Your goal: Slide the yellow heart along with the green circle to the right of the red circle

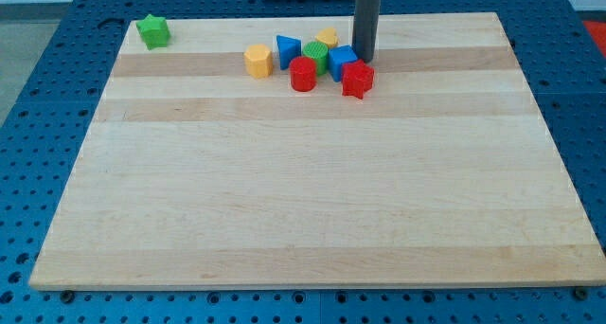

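Note:
The red circle stands near the view's top centre of the wooden board. The green circle touches it from behind, at its upper right. The yellow heart sits just above the green circle. My tip is at the right of this cluster, just right of the blue cube and just above the red star. The rod hides part of the board behind it.
A blue triangle and a yellow hexagon lie left of the cluster. A green star sits at the board's top left corner. The board rests on a blue perforated table.

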